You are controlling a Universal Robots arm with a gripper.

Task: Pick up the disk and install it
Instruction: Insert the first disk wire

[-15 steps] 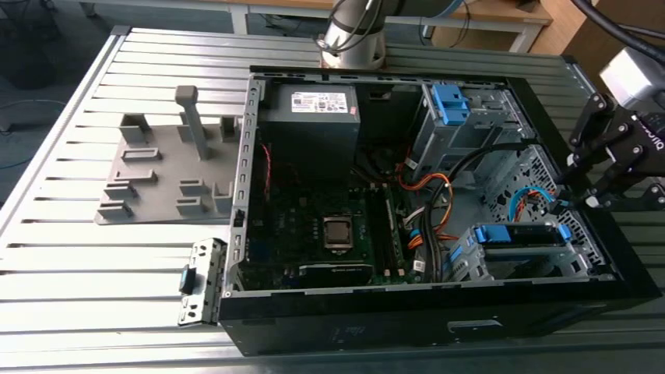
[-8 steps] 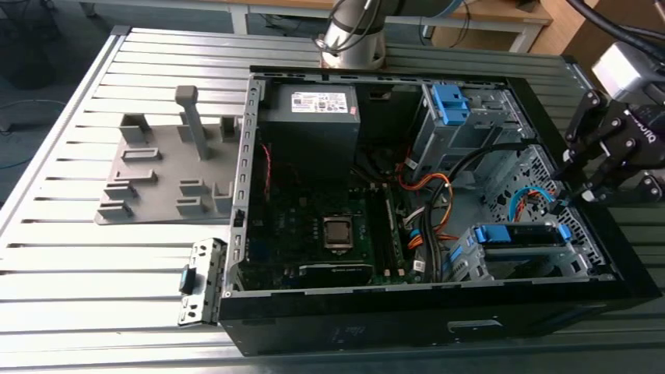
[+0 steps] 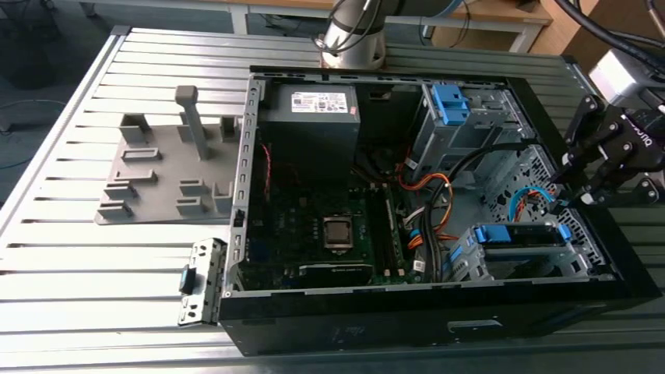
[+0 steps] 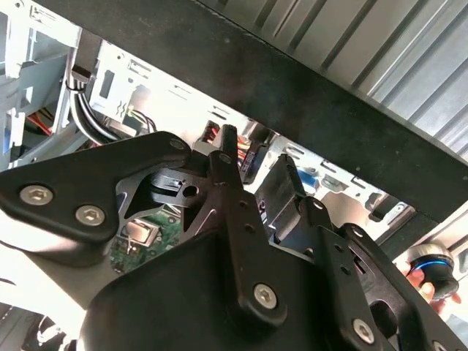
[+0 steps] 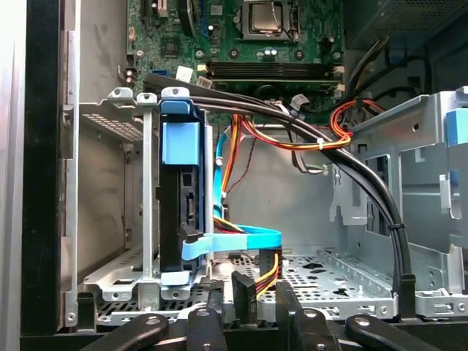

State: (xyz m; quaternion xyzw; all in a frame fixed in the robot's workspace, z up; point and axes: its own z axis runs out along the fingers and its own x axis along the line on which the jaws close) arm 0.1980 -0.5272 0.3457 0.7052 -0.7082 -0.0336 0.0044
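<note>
The disk (image 5: 178,205) stands in its metal cage (image 3: 525,253) inside the computer case (image 3: 437,327), so the empty tool (image 3: 582,195), fingers slightly spread, should approach straight and avoid the cables (image 5: 292,135).

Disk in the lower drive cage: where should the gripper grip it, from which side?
Probably the blue bracket tabs at the two ends of the disk, coming from the open side of the case. The disk sits edge-on between the cage walls, so its flat faces are covered and only that bracket edge is exposed.
</note>
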